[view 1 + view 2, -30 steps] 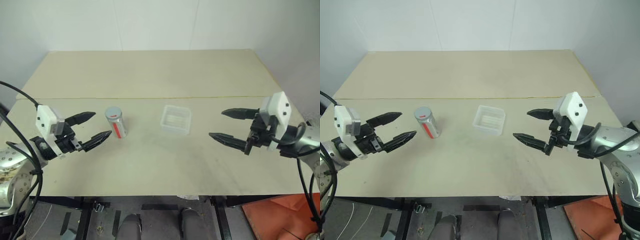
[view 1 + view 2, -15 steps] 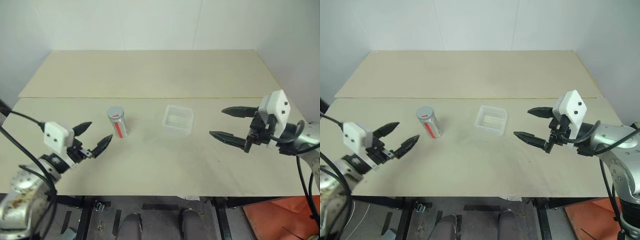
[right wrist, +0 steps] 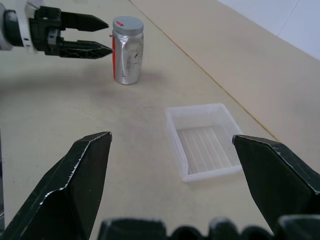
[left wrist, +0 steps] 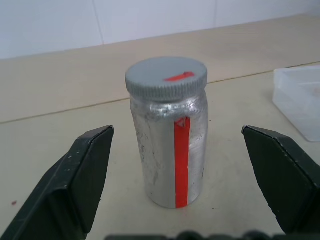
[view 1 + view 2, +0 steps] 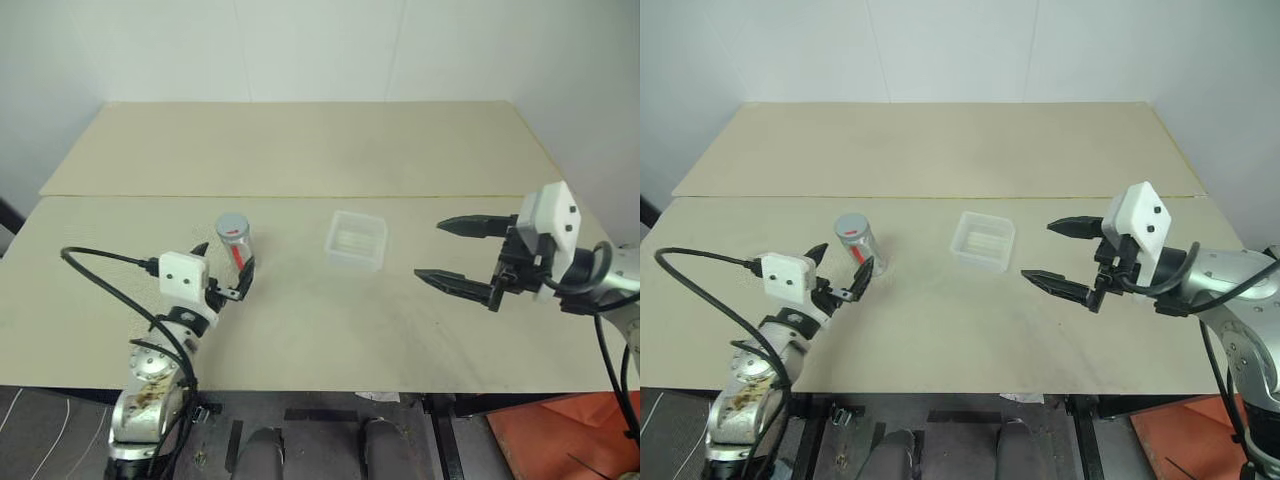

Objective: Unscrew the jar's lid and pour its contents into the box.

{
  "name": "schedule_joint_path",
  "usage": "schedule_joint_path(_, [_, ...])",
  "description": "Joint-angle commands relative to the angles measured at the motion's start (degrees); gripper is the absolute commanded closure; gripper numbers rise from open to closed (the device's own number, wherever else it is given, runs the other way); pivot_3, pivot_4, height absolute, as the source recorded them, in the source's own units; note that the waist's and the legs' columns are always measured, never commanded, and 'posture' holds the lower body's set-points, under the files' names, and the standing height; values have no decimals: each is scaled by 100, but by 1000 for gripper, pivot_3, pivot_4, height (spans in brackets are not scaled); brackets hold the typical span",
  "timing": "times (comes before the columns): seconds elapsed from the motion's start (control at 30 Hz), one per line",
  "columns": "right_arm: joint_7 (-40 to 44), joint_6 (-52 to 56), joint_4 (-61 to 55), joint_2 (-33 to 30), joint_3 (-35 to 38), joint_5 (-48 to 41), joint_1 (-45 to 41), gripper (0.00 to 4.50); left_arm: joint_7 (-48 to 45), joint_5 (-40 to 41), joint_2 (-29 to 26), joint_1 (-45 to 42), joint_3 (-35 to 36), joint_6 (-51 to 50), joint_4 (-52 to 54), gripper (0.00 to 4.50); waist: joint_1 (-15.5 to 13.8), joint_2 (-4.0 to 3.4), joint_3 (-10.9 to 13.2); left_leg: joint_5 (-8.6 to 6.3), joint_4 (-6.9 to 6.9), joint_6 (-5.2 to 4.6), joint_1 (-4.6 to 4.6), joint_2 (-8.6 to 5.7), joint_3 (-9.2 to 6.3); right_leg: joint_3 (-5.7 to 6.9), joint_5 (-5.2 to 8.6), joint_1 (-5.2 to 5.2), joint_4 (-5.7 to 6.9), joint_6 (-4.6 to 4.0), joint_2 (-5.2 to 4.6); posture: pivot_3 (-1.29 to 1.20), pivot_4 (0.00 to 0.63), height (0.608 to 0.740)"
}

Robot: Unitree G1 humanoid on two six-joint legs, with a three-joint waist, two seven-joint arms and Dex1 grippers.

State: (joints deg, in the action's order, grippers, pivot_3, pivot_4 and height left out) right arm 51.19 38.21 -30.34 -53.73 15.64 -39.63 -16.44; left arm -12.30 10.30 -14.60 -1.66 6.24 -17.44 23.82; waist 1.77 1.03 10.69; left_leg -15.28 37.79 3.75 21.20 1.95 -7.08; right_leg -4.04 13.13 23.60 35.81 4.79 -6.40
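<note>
The silvery jar (image 4: 170, 145) with a red stripe stands upright on the table, left of centre, its grey lid (image 4: 166, 78) screwed on. The contents are hidden inside it. My left gripper (image 5: 225, 266) is open and low over the table, pointing at the jar. Its fingers (image 4: 85, 170) spread wider than the jar, which stands just past the tips, untouched. The clear shallow box (image 5: 356, 240) sits empty a short way to the jar's right. My right gripper (image 5: 430, 250) hovers open to the right of the box, above the table, holding nothing.
The beige table (image 5: 300, 140) is made of two boards with a seam running across behind the jar and box. A black cable (image 5: 110, 290) loops from my left arm near the front edge. An orange object (image 5: 560, 440) lies on the floor at the lower right.
My left arm has swung in from the far left and sunk, so its open gripper now points straight at the jar from close by. The right gripper, jar and box have not moved.
</note>
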Motion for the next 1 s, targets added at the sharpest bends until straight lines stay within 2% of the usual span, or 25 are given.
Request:
schedule_joint_path(0.03, [32,9,-160,-151,322,-152,-9,0,256,-337,141,-154,-165,328,-131,29,-13,0,0,0,0,0,-1,0,0,0,0,-1,0,0,0,0,150,740])
schedule_joint_path(0.43, [49,-23,-250,-259,587,-296,114,0,1049,-1083,757,-583,-501,783,-819,29,-100,1,0,0,1,0,-4,-2,0,0,-3,-11,-10,5,-1,0,150,740])
schedule_joint_path(1.0, [84,-23,-397,-287,864,-349,332,0,1337,-1315,923,-1244,-507,1203,-1746,29,-97,1,-1,0,2,1,-6,-3,0,1,-4,-17,-13,7,-1,0,150,740])
